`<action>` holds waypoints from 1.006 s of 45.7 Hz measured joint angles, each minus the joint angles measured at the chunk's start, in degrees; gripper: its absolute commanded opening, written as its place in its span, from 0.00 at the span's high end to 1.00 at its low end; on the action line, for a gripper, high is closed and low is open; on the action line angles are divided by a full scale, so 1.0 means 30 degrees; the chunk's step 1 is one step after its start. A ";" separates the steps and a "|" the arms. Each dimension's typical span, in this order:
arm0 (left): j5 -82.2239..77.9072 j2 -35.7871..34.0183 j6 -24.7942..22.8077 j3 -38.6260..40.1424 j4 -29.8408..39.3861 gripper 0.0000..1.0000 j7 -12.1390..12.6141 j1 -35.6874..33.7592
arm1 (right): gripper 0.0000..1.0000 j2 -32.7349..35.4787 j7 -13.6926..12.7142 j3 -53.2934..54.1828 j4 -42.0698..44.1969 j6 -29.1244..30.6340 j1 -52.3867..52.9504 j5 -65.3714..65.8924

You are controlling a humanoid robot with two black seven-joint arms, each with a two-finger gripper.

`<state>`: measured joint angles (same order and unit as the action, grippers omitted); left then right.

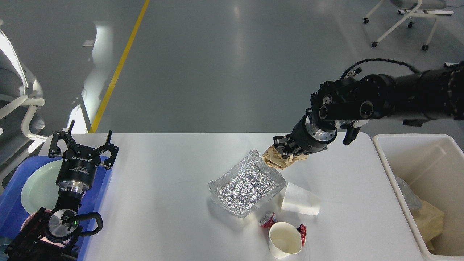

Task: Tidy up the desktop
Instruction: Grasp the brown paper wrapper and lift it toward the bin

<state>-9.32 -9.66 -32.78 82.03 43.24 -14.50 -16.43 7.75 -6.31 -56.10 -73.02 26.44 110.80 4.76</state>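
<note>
The desktop (174, 203) is a wide white-grey tabletop. In its middle lies a crumpled foil tray (246, 186), empty. My right gripper (284, 150) hangs above the table just right of the foil, shut on a crumpled brown paper wad (276, 159). A white paper cup (300, 203) lies on its side beside the foil, and another cup (285, 240) stands upright near the front edge, with a crushed red can (268, 219) next to it. My left gripper (84, 145) stands open over the blue tray (11, 203) at the far left.
A cream-white bin (389, 174) stands at the right end of the table, holding brown paper and clear plastic. The blue tray carries a pale green plate (36, 188). A wheeled chair (402, 20) stands on the grey floor beyond.
</note>
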 measured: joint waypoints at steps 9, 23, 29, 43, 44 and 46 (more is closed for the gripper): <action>0.0000 -0.0003 0.0000 0.0003 0.0000 0.03 0.0010 0.0000 | 1.00 0.0559 -0.0001 -0.1919 -0.3547 0.2069 0.5261 -0.0006; 0.0000 0.0004 0.0000 -0.0004 0.0000 0.03 0.0021 0.0000 | 1.00 0.2033 -0.0701 -0.3338 -0.7515 0.3080 0.8983 0.0043; 0.0000 0.0005 0.0000 -0.0006 0.0000 0.03 0.0002 0.0000 | 1.00 0.2127 -0.0739 -0.4047 -0.7583 0.2910 0.9059 -0.0221; 0.0000 -0.0001 0.0000 -0.0011 0.0000 0.03 0.0001 0.0000 | 1.00 0.2506 -0.0725 -0.5434 -0.6864 0.2416 0.9060 -0.1286; 0.0000 -0.0003 0.0000 -0.0011 0.0000 0.03 0.0001 0.0000 | 1.00 0.2600 -0.0724 -0.5631 -0.6727 0.2386 0.9040 -0.1374; 0.0000 -0.0005 0.0000 -0.0011 0.0000 0.03 0.0000 0.0000 | 1.00 0.2864 -0.0714 -0.6055 -0.6340 0.2346 0.8915 -0.1565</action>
<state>-9.32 -9.67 -32.78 81.99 43.24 -14.50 -16.43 16.34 -8.45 -74.26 -92.05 33.48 137.55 0.06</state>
